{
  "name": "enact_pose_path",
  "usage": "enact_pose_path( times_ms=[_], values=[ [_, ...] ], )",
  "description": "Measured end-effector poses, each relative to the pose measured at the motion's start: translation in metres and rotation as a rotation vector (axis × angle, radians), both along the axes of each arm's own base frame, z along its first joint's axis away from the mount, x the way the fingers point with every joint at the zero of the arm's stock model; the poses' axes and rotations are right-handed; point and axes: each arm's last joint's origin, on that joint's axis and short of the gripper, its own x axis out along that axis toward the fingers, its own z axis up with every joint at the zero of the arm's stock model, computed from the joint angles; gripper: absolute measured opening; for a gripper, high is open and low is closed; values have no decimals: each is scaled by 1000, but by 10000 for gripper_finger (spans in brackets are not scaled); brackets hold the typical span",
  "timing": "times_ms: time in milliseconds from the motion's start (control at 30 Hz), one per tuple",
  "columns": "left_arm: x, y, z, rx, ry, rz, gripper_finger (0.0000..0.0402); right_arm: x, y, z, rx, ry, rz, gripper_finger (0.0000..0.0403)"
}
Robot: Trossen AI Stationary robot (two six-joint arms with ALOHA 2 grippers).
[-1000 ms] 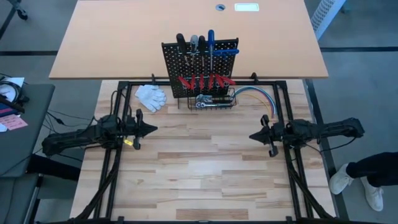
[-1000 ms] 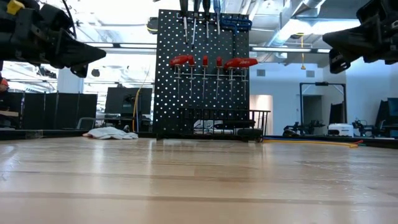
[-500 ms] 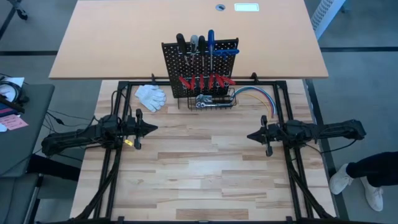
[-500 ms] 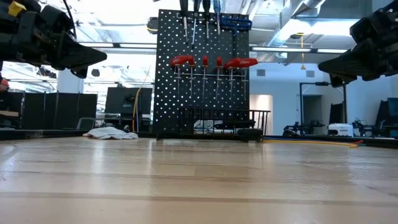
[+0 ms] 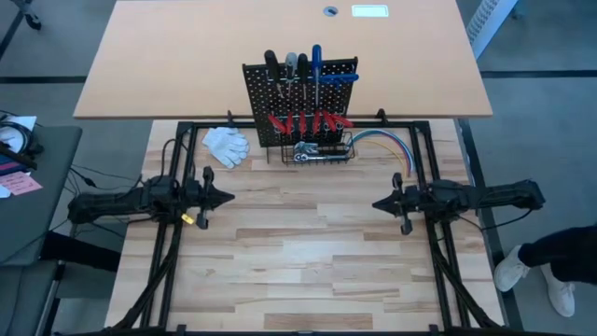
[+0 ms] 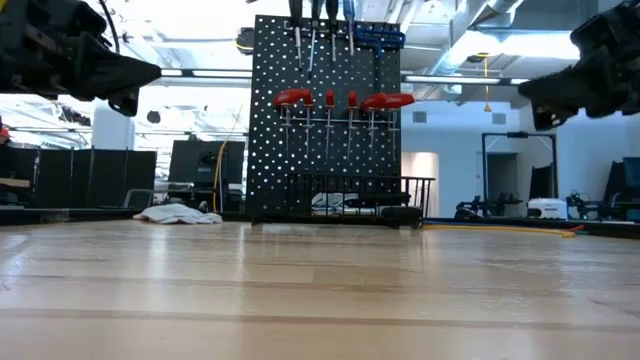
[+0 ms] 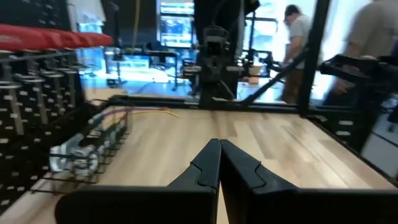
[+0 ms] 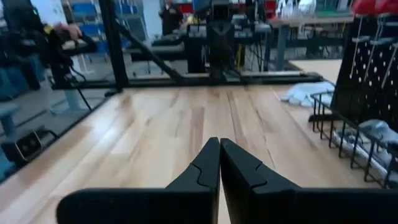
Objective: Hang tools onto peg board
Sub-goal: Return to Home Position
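– Peg board (image 6: 325, 140)?
– Black, square, perforated; being kept upright at mid far edge of the table (image 5: 298, 247).
– Tools?
– Screwdrivers (image 5: 292, 63), with black, grey and blue handles, are being held along the top, shafts down. Red-handled ones (image 6: 330, 98) are being carried in a row across the middle. A chrome ratchet wrench (image 5: 305, 152) is being cradled in the wire basket (image 6: 360, 182) at the base.

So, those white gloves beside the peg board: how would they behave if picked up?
Probably floppy: the white gloves lie crumpled in a low, flat heap beside the peg board. Likely light, since they look like thin fabric. Pushed, they would more likely bunch or slide than roll.
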Motion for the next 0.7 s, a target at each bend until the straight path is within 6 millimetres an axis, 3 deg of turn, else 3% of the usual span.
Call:
enact_pose_path(
  times_ms=[300, 700],
  values=[
    [0, -7, -1, -1, 14, -70, 1, -7, 1, 13, 15, -152, 20, 18],
    [1, -7, -3, -1, 29, -69, 1, -6, 1, 8, 10, -103, 17, 18]
  ],
)
